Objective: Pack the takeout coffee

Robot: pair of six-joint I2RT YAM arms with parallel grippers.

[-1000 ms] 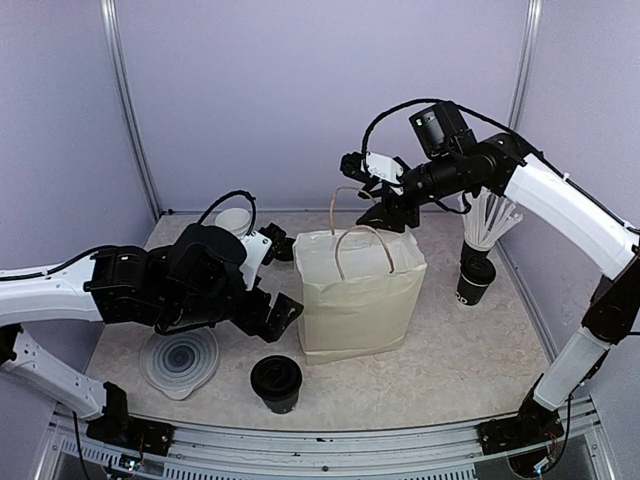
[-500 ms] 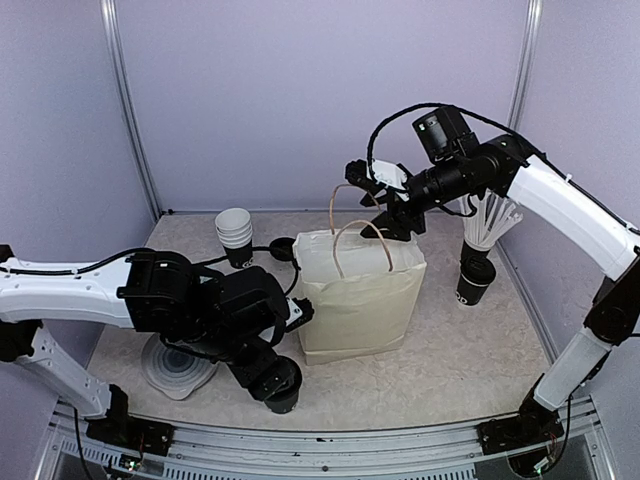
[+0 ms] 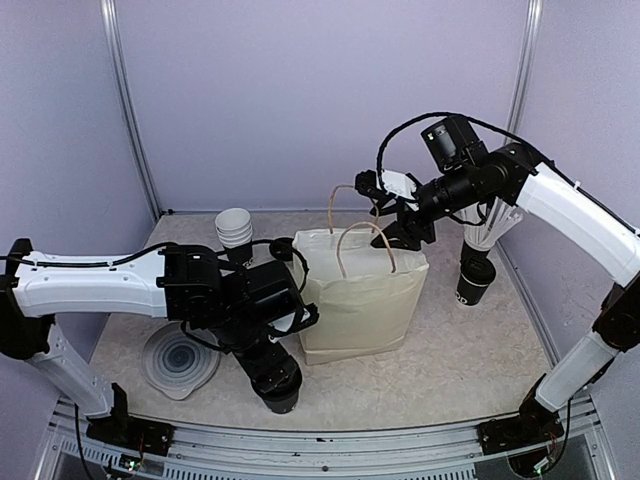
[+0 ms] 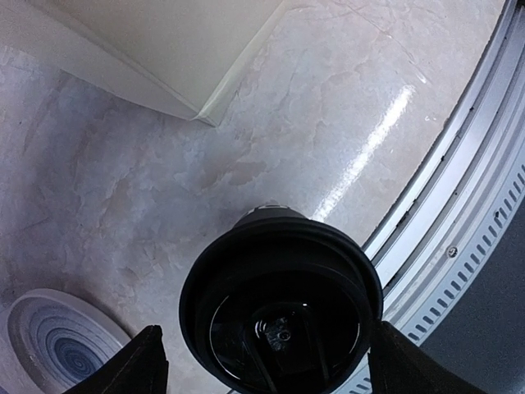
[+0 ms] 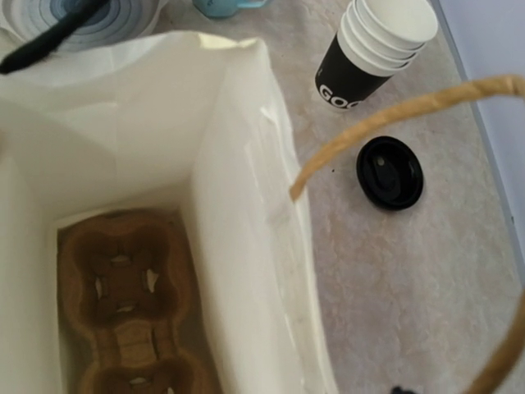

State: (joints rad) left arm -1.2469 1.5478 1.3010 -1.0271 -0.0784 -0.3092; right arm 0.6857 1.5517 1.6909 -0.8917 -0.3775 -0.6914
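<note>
Over lidded cup (image 4: 279, 300), left gripper (image 4: 271, 365) downward.

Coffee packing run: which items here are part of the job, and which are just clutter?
Job: lidded cup, pulp carrier tray, paper bag.
Lying about: stack of lidless cups, cup of straws, ribbed dish, loose lid.

Glossy plastic lid (image 4: 280, 308), matt paper bag (image 3: 360, 300), rough pulp carrier tray (image 5: 123, 304)

White arm shells (image 3: 90, 285), black joints (image 3: 200, 290), black left claw (image 4: 267, 361)
</note>
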